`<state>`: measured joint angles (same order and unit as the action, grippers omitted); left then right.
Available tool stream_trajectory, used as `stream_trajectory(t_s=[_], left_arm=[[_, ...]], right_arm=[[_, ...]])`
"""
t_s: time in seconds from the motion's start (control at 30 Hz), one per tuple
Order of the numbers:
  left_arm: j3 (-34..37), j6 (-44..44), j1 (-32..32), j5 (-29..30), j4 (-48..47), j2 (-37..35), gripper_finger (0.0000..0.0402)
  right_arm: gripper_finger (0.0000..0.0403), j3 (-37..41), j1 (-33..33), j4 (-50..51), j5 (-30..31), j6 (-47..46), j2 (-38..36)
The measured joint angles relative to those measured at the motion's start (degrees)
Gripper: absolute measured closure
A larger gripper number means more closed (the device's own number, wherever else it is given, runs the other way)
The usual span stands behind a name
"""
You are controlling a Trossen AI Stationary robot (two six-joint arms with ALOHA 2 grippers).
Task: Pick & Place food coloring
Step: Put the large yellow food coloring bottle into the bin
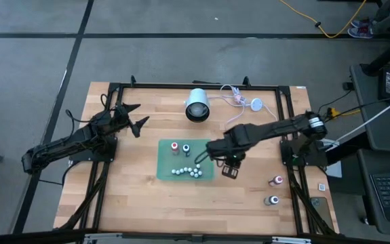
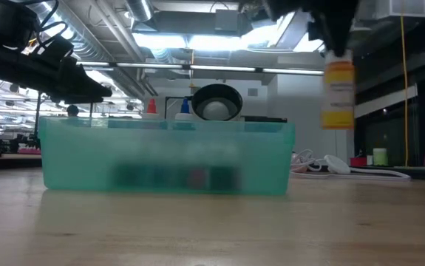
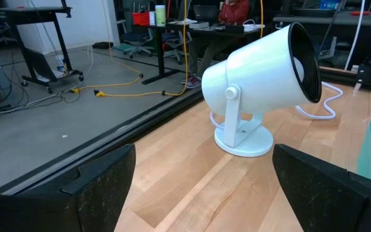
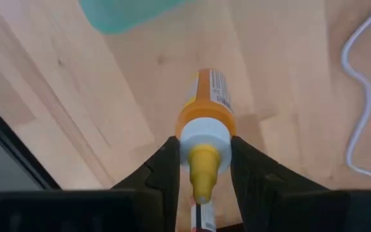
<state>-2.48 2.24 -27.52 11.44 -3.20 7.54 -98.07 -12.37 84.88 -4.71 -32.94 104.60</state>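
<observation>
Right now the right pincer (image 4: 201,169) grips an orange bottle (image 4: 206,109) by its white cap, held above the tabletop (image 1: 133,196) just right of the green tray (image 1: 167,169) at frame centre. Red and blue bottles (image 1: 175,146) stand inside the tray. Left pincer (image 1: 135,116) waits open, upper left.

Floor (image 1: 181,51): grey, crossed by dark lines, around the wooden table (image 1: 133,196).
Cables: a yellow cable (image 1: 317,24) lies on the floor beyond the table.
Furniture: dark desks (image 3: 40,26) on wheeled frames stand farther off.
Ceiling: exposed ducts (image 2: 109,37) and bright strip lights (image 2: 175,37).
Person: a seated figure in red (image 3: 235,9) at a far desk.
</observation>
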Motion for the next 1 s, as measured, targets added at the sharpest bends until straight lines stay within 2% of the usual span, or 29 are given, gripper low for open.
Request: stream_trajectory(t_s=[0.27, 0.5, 1.0], left_arm=[[-0.01, 0.00, 0.02, 0.00, 0.00, -0.02, 0.0041], [0.00, 0.00, 0.01, 0.00, 0.00, -0.01, 0.0041], [-0.01, 0.00, 0.01, 0.00, 0.00, 0.00, 0.0041]], right_arm=[[0.0289, -14.61, 3.00, 4.54, 3.63, 4.86, 6.66], [0.0289, -23.19, 4.46, 4.43, 5.85, 7.71, 10.90], [0.0288, -23.82, 7.88, -3.78, 6.21, 15.84, 19.06]])
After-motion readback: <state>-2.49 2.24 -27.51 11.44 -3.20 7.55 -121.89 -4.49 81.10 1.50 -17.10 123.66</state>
